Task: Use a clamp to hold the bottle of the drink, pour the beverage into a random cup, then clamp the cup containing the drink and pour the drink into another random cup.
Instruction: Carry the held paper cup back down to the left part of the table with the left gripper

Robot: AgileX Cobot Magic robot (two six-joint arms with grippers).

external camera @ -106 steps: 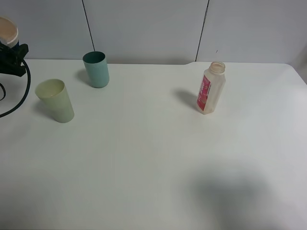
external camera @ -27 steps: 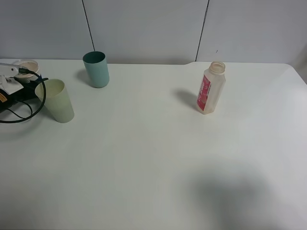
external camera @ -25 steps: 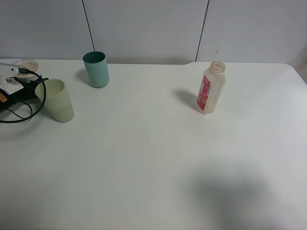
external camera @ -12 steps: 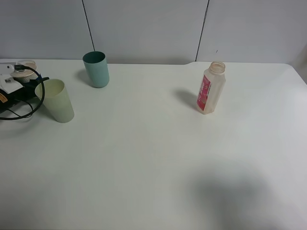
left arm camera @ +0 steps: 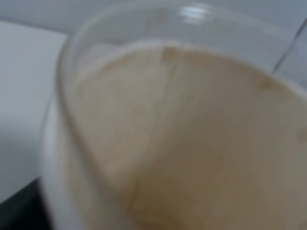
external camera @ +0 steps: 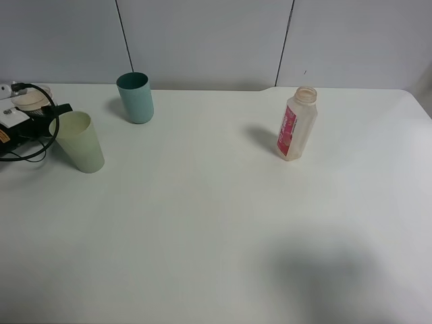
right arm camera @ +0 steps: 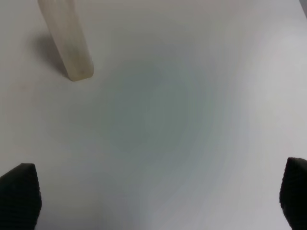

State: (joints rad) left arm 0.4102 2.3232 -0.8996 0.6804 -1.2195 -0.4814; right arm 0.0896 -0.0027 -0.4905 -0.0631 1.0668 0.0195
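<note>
A clear bottle with a red label (external camera: 295, 123) stands uncapped at the back right of the table. It also shows in the right wrist view (right arm camera: 67, 43). A pale green cup (external camera: 77, 142) stands at the left, and a teal cup (external camera: 135, 98) stands behind it. My left gripper (external camera: 27, 111) is at the far left edge, just left of the green cup, shut on a beige cup (external camera: 30, 99). That cup's inside (left arm camera: 192, 143) fills the left wrist view. My right gripper (right arm camera: 156, 196) is open and empty above bare table, short of the bottle. It is out of the exterior view.
A black cable (external camera: 40, 145) loops from the left arm beside the green cup. The white table (external camera: 216, 223) has its back edge against a grey panelled wall (external camera: 202, 40). A soft shadow lies on the front right of the table.
The left gripper has come down with the beige cup from high at the back left to beside the green cup, shifting slightly in the last second. Bottle and both standing cups have not moved.
</note>
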